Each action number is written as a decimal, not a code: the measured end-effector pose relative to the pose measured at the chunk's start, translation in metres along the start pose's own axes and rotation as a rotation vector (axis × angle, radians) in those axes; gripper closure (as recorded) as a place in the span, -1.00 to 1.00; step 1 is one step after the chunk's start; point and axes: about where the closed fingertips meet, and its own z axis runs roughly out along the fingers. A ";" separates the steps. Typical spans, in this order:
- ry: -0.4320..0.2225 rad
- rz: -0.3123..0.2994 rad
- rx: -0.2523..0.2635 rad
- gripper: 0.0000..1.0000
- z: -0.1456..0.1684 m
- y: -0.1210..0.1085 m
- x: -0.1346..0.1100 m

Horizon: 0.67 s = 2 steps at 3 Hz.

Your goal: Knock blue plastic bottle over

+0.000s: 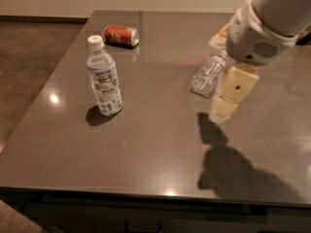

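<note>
The blue plastic bottle (103, 79) stands upright on the left part of the dark table (146, 144). It has a white cap and a blue-and-white label. My gripper (222, 108) hangs over the right part of the table, pointing down, well to the right of the bottle and not touching it. The gripper is right beside the small clear bottle (208, 74), which lies on its side. The white arm housing (257, 38) is above the gripper.
A red soda can (121, 35) lies on its side at the back of the table, behind the blue bottle. The arm's shadow (228, 169) falls on the front right of the table. The floor lies beyond the table's left edge.
</note>
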 end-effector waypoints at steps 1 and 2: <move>-0.080 -0.037 -0.012 -1.00 0.027 0.001 -0.048; -0.132 -0.052 -0.027 -1.00 0.045 0.002 -0.083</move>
